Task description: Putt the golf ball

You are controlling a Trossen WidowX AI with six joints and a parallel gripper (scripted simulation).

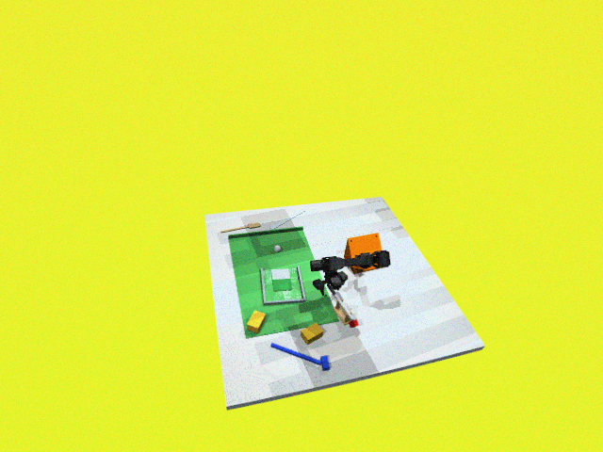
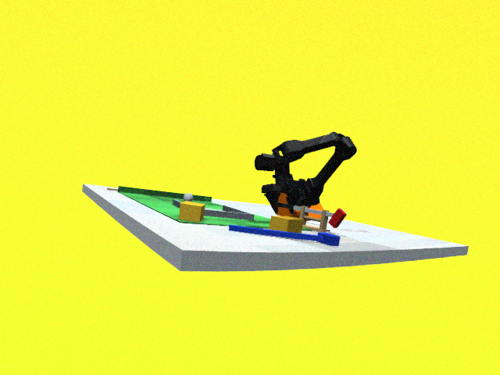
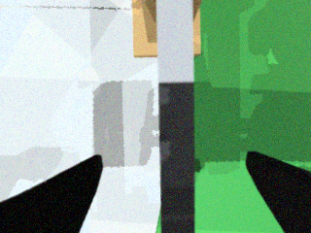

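Observation:
The red putter (image 1: 353, 322) (image 2: 337, 218) rests tilted on a wooden stand (image 1: 342, 314) (image 2: 323, 220) (image 3: 142, 49), its red head beyond the stand. Its pale shaft and dark grip run up the middle of the wrist view. My gripper (image 1: 327, 290) (image 2: 286, 208) (image 3: 173, 159) is open and empty, with its fingertips on either side of the dark grip's line; the height gap is unclear. The white golf ball (image 1: 277, 249) (image 2: 187, 197) lies on the green mat (image 1: 248, 267) (image 2: 161, 205). Grey rails (image 1: 263, 286) (image 2: 228, 213) surround a pale patch and green square.
Two yellow blocks (image 1: 255, 321) (image 1: 311, 332) (image 2: 191, 212) (image 2: 286, 223) stand near the mat's front edge. A blue putter (image 1: 297, 354) (image 2: 274, 232) lies in front of them. The orange wedge (image 1: 363, 245) is the arm's base. A wooden paddle (image 1: 252, 225) lies behind the mat's dark green back wall (image 1: 268, 232).

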